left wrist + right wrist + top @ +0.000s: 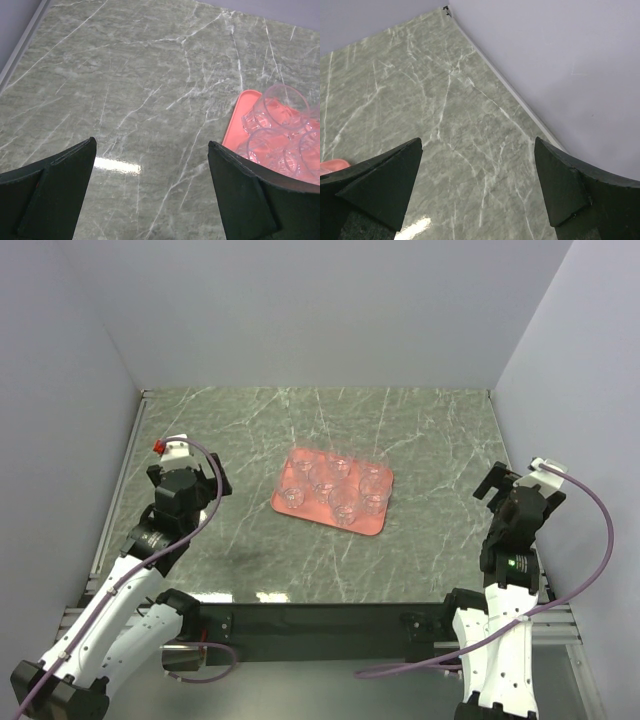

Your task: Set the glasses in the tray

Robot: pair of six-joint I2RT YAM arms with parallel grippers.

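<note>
The salmon-pink tray (300,457) lies near the middle of the marble table. Several small clear glasses (341,480) stand upright inside it. In the left wrist view the tray's corner (239,114) and a few glasses (280,107) show at the right edge. A sliver of the tray (332,165) shows at the left edge of the right wrist view. My left gripper (189,478) is open and empty, left of the tray, over bare table (150,145). My right gripper (512,488) is open and empty, right of the tray, near the right wall (477,142).
Grey walls enclose the table on the left, back and right. A metal rail (125,475) runs along the left edge, and a pale strip (515,97) lines the right wall's foot. The dark front edge (320,618) lies between the arm bases.
</note>
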